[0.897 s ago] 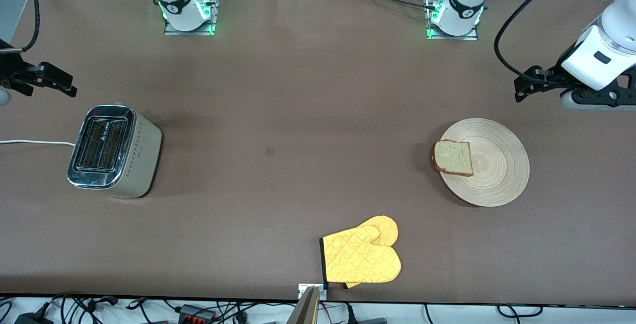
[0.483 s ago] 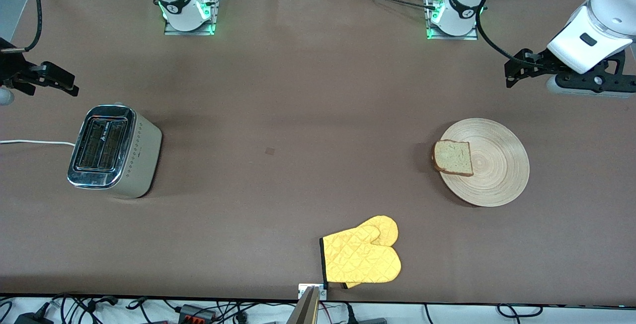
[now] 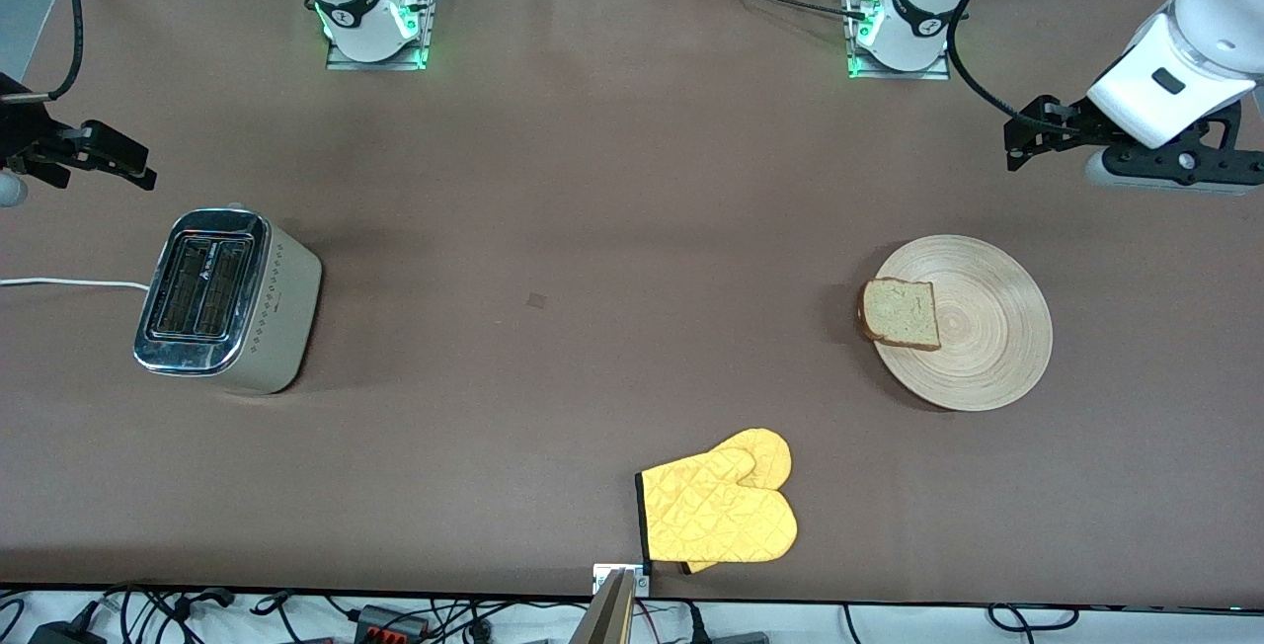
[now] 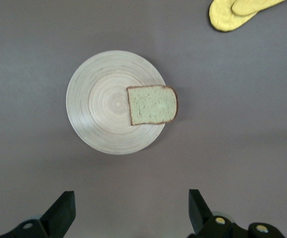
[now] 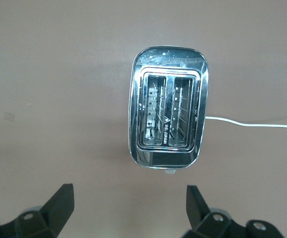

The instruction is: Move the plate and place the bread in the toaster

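While unstarted: plate (image 3: 973, 328) toward left arm's end of table, bread (image 3: 900, 314) flat on its rim, overhanging toward toaster (image 3: 225, 300), which stands well apart at right arm's end. Left gripper (image 4: 129, 210) splayed wide over bare table beside plate, likely nearer for pickup; right gripper (image 5: 128, 206) equally wide beside toaster, waiting.

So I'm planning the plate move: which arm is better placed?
Probably the left: its open tool hangs by the plate holding the bread. The right tool is over by the toaster.
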Robot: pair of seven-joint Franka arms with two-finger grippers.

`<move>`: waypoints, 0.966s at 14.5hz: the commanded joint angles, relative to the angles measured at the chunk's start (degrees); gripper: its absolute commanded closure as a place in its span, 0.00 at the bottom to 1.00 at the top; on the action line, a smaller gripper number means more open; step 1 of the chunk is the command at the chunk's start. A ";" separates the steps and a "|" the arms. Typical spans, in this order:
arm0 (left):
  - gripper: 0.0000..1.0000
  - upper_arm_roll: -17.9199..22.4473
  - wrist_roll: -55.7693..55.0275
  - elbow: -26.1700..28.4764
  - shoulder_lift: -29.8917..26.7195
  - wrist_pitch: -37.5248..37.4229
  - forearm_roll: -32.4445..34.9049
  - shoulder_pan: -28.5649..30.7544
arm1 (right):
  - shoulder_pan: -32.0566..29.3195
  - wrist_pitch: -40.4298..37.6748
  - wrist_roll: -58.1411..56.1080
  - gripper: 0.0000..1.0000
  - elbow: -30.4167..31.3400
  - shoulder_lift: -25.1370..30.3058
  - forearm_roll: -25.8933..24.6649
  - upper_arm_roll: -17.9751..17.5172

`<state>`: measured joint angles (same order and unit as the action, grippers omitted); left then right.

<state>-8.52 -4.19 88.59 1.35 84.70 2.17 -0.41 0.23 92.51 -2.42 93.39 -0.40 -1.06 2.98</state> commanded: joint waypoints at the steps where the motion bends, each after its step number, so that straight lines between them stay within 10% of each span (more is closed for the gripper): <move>1: 0.00 -0.09 0.77 -0.88 1.89 -2.17 -0.14 2.08 | 0.03 0.30 -0.04 0.00 1.71 1.54 0.00 -0.16; 14: 0.00 -0.18 20.52 -3.69 26.40 15.65 -9.01 27.38 | 0.21 0.48 -0.04 0.00 1.89 0.75 0.09 -0.60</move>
<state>-7.97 13.03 87.45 24.25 98.54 -4.14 24.67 0.37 92.53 -2.42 94.43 -0.41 -1.06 2.49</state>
